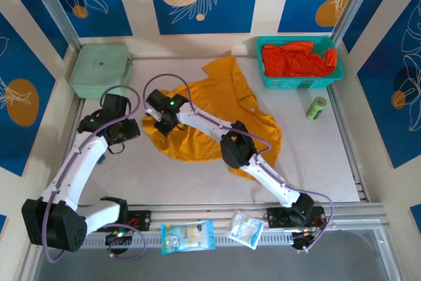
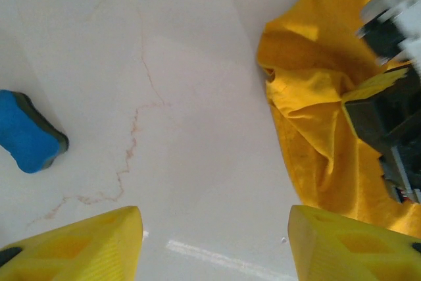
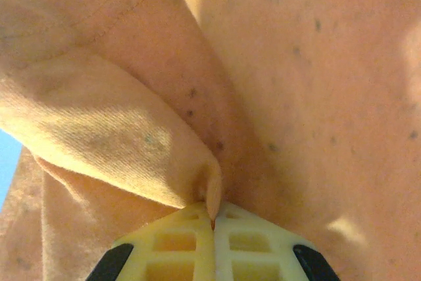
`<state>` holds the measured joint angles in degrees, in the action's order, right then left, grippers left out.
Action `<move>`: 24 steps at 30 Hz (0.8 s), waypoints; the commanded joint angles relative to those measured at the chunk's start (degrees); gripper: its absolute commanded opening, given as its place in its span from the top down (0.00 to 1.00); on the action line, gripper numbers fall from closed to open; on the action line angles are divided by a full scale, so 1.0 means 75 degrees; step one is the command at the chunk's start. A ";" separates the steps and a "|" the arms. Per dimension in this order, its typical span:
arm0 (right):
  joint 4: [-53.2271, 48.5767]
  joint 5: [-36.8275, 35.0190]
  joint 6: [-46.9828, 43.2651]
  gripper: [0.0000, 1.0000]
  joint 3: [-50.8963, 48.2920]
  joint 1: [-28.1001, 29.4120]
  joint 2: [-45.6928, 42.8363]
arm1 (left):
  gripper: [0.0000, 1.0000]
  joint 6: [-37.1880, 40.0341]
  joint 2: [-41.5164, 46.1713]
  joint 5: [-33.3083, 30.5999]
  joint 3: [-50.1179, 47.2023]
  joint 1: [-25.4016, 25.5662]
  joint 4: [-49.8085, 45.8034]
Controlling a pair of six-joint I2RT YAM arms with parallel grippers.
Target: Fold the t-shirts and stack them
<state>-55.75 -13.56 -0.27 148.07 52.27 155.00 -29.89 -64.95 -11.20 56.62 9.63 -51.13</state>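
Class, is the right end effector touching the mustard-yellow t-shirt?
Touching. The right wrist view shows the right end effector pinching a fold of the mustard-yellow t-shirt.

We see a mustard-yellow shirt (image 1: 227, 90), red-orange shirts (image 1: 296, 60) in a teal basket (image 1: 299, 83), a pale green box (image 1: 100, 69), a white surface (image 1: 316, 156).

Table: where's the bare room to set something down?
Bare tabletop lies right of the mustard shirt, below the green can, and along the front between the two arms. Crowded: the middle, under shirt and arms, and the back corners with the box and basket.
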 commanded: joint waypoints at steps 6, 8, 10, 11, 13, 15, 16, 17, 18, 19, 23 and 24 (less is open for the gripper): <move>0.0034 0.1939 0.2918 1.00 -0.0952 -0.0716 -0.1107 | 0.41 -0.0180 -0.0742 0.0817 -0.0777 -0.0033 0.1223; 0.0176 0.2328 0.3394 1.00 -0.1198 -0.0898 -0.1159 | 0.41 -0.0219 -0.0957 0.0864 -0.0885 -0.0018 0.1557; 0.0382 0.2675 0.3760 1.00 -0.1473 -0.1052 -0.1233 | 0.41 -0.0244 -0.1188 0.0907 -0.0945 -0.0015 0.1861; 0.0472 0.2812 0.3919 1.00 -0.1607 -0.1125 -0.1269 | 0.41 -0.0262 -0.1345 0.0939 -0.0952 -0.0006 0.2003; 0.0613 0.3002 0.4158 1.00 -0.1829 -0.1236 -0.1371 | 0.42 -0.0289 -0.1660 0.1020 -0.0964 0.0004 0.2294; 0.0717 0.3042 0.4349 1.00 -0.2015 -0.1335 -0.1470 | 0.42 -0.0315 -0.2065 0.1187 -0.0946 0.0013 0.2716; 0.0701 0.3057 0.4392 1.00 -0.2022 -0.1375 -0.1483 | 0.42 -0.0333 -0.2235 0.1284 -0.0924 0.0027 0.2906; 0.0661 0.3074 0.4436 1.00 -0.2024 -0.1419 -0.1466 | 0.43 -0.0356 -0.2498 0.1434 -0.0878 0.0039 0.3111; 0.0628 0.3075 0.4488 1.00 -0.2034 -0.1464 -0.1439 | 0.44 -0.0384 -0.2743 0.1611 -0.0813 0.0055 0.3319; 0.0580 0.3096 0.4520 1.00 -0.2042 -0.1498 -0.1416 | 0.45 -0.0424 -0.2987 0.1789 -0.0732 0.0082 0.3477; 0.0496 0.3189 0.4616 1.00 -0.2081 -0.1611 -0.1281 | 0.50 -0.0675 -0.3752 0.2441 -0.0489 0.0375 0.4082; 0.0507 0.3191 0.4627 1.00 -0.2110 -0.1625 -0.1261 | 0.50 -0.0729 -0.3849 0.2488 -0.0463 0.0471 0.4190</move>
<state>-51.18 7.97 32.36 132.99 40.51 147.41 -33.54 -92.38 2.72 51.00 11.25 -24.82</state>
